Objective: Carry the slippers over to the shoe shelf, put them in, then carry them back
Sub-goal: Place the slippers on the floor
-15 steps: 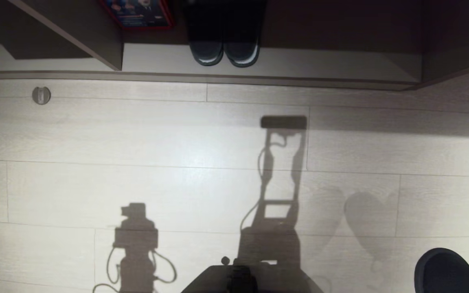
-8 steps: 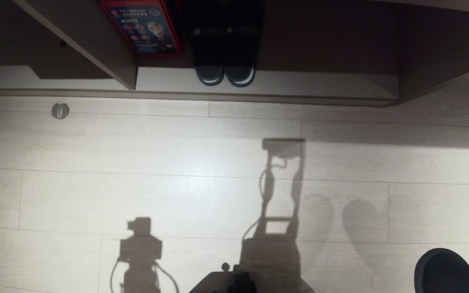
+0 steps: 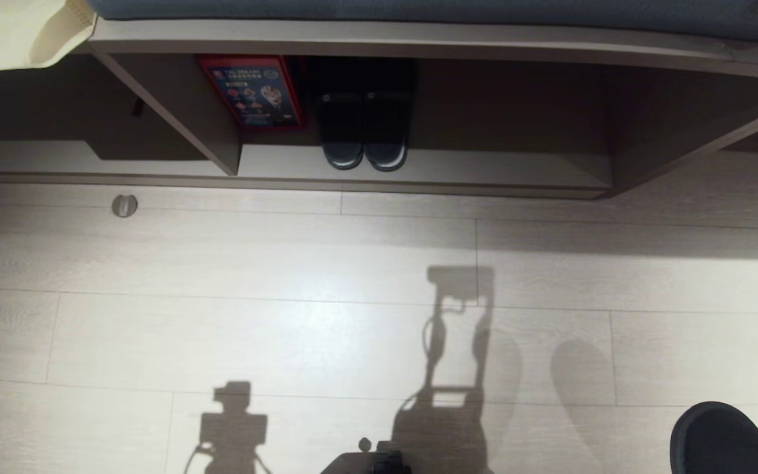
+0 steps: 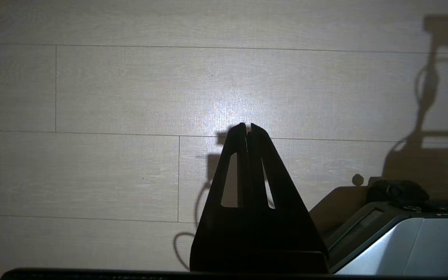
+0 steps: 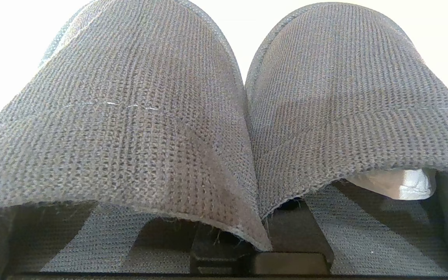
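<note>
- A pale cloth bag (image 3: 14, 33) hangs over the far left corner of the bench top, clear of the work.
- The door stop (image 3: 124, 205) sits on the floor (image 3: 287, 329) just in front of the unit's left bay.
- The left gripper (image 4: 247, 130) points down at bare planks, its fingers pressed together on nothing; it looks parked because one arm is enough for this carry.
- The shoe shelf (image 3: 484, 172) is the low open bay right of the slanted divider panel (image 3: 181, 112), under the cushioned bench top (image 3: 418, 36).
- A red-edged leaflet (image 3: 254, 92) leans at the bay's left end, beside a pair of dark shoes (image 3: 364, 131) with pale-edged soles, toes out.
- Right of those shoes the bay has room, the likely spot for the pair being carried.
- The slippers (image 3: 734, 434) show at the lower right of the head view, well apart from the shelf.
- In the right wrist view the right gripper (image 5: 263, 237) is clamped on the slippers (image 5: 247, 116) where their two inner edges meet, so one pinch holds both side by side.
- Judged from this, the carry to the shelf is under way and the placing is not yet done.
</note>
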Tool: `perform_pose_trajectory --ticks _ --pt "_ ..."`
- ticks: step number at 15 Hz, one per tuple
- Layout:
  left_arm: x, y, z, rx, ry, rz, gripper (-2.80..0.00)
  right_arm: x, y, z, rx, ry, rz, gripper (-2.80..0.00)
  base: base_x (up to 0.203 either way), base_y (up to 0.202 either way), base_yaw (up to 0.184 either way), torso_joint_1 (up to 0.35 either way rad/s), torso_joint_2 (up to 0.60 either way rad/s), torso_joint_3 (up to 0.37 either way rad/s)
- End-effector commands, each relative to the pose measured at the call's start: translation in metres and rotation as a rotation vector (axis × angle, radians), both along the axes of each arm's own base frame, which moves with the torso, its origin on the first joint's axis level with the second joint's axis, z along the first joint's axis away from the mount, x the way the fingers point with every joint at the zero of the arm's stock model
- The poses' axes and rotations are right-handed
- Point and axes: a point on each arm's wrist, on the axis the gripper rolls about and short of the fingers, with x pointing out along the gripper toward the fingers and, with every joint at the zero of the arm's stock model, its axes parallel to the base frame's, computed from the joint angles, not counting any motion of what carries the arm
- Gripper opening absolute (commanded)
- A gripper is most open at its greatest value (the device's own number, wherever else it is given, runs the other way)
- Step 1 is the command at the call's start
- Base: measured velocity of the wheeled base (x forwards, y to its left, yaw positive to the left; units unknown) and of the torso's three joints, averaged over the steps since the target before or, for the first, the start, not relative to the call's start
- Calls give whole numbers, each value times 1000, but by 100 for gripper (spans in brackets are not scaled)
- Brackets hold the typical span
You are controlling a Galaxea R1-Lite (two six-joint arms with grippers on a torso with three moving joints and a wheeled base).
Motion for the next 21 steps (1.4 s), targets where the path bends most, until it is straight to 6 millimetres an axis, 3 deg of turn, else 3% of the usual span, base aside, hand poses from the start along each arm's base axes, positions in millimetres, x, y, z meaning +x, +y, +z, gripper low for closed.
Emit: perform_pose_trajectory --ticks 1,21 --pt "0 0 0 0 2 0 -280 0 0 0 -1 0 0 -280 0 0 0 2 -1 194" --pt "0 0 0 -2 2 0 -280 0 0 0 -3 -1 3 -280 0 0 0 3 3 203"
